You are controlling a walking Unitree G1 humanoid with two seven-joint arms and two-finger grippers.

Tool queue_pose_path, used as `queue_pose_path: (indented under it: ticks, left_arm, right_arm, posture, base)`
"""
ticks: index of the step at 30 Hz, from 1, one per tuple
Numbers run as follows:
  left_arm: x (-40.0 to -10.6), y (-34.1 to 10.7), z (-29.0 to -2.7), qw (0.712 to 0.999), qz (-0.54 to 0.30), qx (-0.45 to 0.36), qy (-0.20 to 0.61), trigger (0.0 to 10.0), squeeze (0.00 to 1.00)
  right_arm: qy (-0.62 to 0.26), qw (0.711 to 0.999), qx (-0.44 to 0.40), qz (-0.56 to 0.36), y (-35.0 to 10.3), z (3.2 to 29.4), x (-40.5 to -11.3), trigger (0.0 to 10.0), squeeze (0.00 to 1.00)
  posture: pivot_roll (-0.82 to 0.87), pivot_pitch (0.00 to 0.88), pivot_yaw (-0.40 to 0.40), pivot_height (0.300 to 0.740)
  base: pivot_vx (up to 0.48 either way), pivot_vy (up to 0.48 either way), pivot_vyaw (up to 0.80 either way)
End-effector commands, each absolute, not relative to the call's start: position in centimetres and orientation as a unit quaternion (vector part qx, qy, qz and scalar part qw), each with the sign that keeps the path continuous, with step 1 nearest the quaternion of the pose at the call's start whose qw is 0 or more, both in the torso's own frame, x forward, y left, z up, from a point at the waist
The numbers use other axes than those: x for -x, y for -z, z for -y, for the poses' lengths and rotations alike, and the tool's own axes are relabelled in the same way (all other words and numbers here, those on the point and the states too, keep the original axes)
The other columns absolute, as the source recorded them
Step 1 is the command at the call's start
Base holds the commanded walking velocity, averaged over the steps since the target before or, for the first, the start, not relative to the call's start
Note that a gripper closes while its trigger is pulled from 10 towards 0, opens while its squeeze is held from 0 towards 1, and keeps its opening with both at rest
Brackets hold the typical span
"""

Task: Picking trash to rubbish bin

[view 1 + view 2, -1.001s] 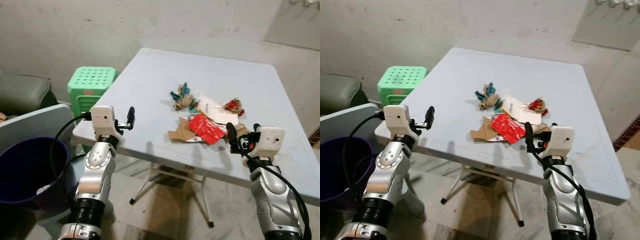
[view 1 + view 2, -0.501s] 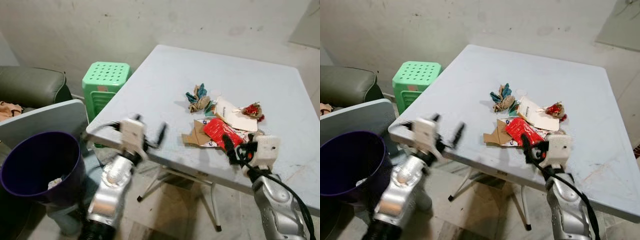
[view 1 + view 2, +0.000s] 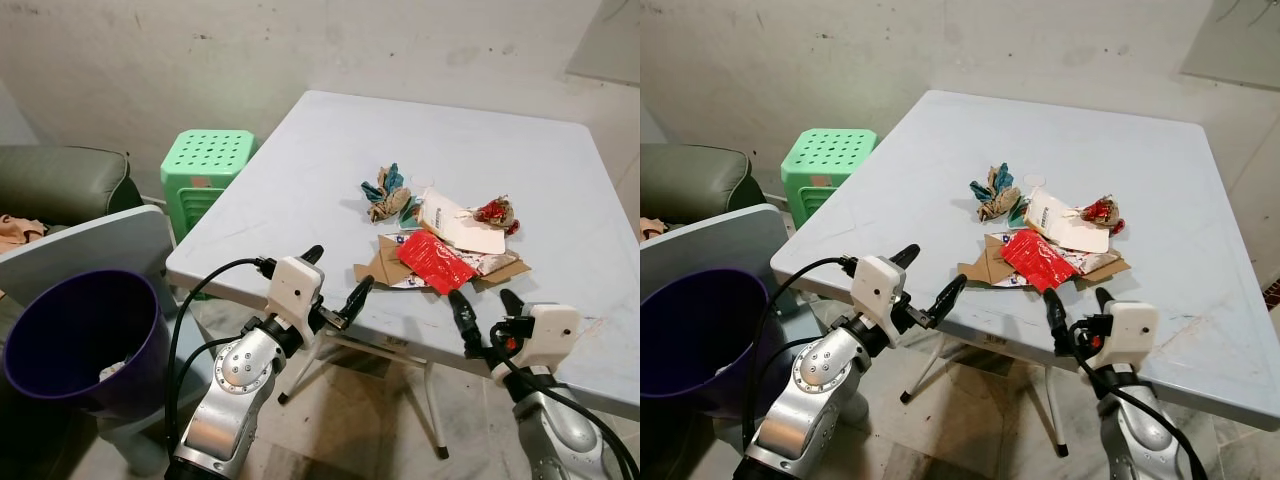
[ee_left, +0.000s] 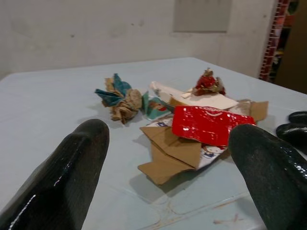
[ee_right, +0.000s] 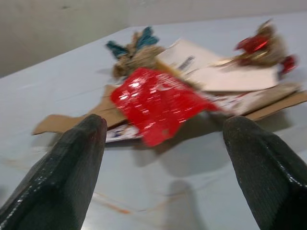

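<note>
Flanking the red wrapper (image 3: 436,263) on the table (image 3: 300,190), left gripper (image 3: 334,285) and right gripper (image 3: 482,306), both spread empty.

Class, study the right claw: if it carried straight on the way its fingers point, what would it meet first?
Probably the red wrapper, lying on the cardboard scraps near the table's front edge. The open right claw points at it, though depth is hard to judge.

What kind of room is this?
Likely a plain utility or spare room in a home: bare concrete wall, a folding table strewn with trash, a green plastic stool and a purple bin.
</note>
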State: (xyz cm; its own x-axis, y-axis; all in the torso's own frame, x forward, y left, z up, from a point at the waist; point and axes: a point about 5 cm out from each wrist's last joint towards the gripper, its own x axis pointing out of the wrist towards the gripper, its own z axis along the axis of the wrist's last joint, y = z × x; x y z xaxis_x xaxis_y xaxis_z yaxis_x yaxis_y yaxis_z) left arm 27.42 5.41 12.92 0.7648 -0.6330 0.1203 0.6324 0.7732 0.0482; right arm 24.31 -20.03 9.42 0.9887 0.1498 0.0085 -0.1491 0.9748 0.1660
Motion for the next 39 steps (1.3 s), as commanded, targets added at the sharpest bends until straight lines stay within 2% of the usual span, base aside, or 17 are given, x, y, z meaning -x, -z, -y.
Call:
queue_pose_path:
  ticks: [1, 7, 14, 21, 30, 39]
  left_arm:
    - [-27.2, -13.2, -5.3, 0.935, 0.069, -0.007, 0.347, 10.0, 0.00]
    - [-26.7, -13.2, -4.8, 0.930, 0.070, -0.010, 0.362, 10.0, 0.00]
    - [-26.7, -13.3, -4.7, 0.930, 0.071, -0.011, 0.361, 10.0, 0.00]
    - [-26.6, -13.4, -4.7, 0.931, 0.073, -0.012, 0.358, 10.0, 0.00]
    - [-26.5, -13.3, -4.9, 0.932, 0.073, -0.013, 0.355, 10.0, 0.00]
    - [-26.7, -13.5, -4.7, 0.931, 0.074, -0.013, 0.358, 10.0, 0.00]
  right_arm:
    - [-0.095, 0.991, -0.094, 0.004, -10.0, 19.4, -24.4, 10.0, 0.00]
    - [-0.085, 0.981, -0.172, -0.013, -9.9, 19.2, -25.5, 10.0, 0.00]
    - [-0.076, 0.973, -0.217, -0.017, -10.1, 19.3, -26.9, 10.0, 0.00]
    - [-0.056, 0.975, -0.216, -0.006, -10.5, 19.6, -27.9, 10.0, 0.00]
    - [-0.025, 0.971, -0.238, -0.026, -9.2, 19.8, -27.1, 10.0, 0.00]
    - [-0.044, 0.973, -0.227, -0.004, -8.6, 19.6, -24.8, 10.0, 0.00]
  posture:
    - [0.03, 0.068, 0.008, 0.740]
    - [0.04, 0.069, 0.004, 0.740]
    - [0.05, 0.068, 0.001, 0.740]
    - [0.07, 0.062, -0.006, 0.740]
    - [0.07, 0.055, -0.005, 0.740]
    - [0.06, 0.057, 0.006, 0.740]
  base:
    - [0.000, 0.000, 0.00]
    - [0.000, 0.000, 0.00]
    - [0.000, 0.000, 0.00]
    - [0.000, 0.000, 0.00]
    - [0.000, 0.000, 0.00]
    - [0.000, 0.000, 0.00]
